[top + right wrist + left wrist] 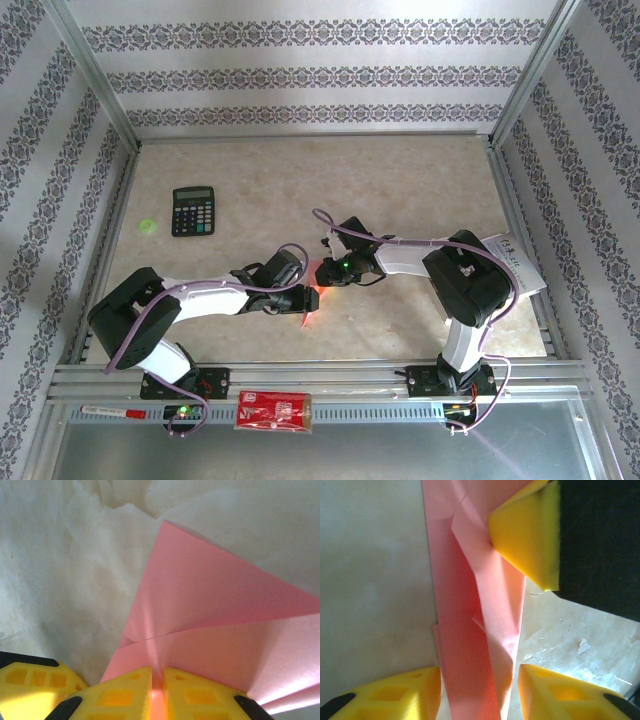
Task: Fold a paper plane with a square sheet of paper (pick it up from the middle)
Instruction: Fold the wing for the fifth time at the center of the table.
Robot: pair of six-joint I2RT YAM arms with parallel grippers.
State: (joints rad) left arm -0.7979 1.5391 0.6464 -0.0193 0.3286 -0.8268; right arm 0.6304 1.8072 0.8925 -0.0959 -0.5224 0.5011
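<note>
The thin pink-red paper sheet (465,630), creased into a narrow pointed strip, is seen mid-table between the two arms. It is pinched in the closed fingers of the right gripper (157,682). The left gripper (480,675) is held with jaws apart, astride the strip. Light, limp and easily crumpled, it is judged, so a gentle hold along the stiffer centre fold is advised. The black rectangular calculator (193,210), white printed leaflet (520,265) and red printed packet (273,410) are seen well apart. Only the right gripper's yellow finger (530,535) is crowded close.
</note>
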